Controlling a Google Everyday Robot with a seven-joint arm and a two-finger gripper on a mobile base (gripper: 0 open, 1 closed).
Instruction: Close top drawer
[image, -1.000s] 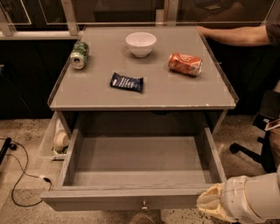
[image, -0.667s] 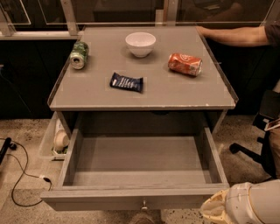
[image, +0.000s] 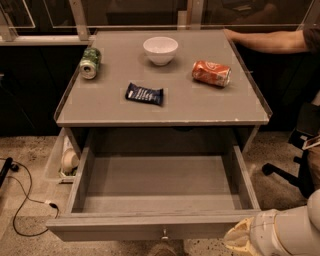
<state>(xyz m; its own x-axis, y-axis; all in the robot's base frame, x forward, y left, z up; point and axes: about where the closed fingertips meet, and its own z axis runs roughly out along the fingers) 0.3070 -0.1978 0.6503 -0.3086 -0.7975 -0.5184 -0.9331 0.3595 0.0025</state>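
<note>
Approach step. Gripper (image: 241, 239), closed, is just beside the right end of the open drawer (image: 125, 229). Next: press the front inward.

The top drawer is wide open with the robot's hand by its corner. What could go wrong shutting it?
The hand sits at the right end of the top drawer, away from its knob; a push there might skew the drawer and jam it. A hard slam could jolt the table, and the orange can and green can lie on their sides, free to roll.
</note>
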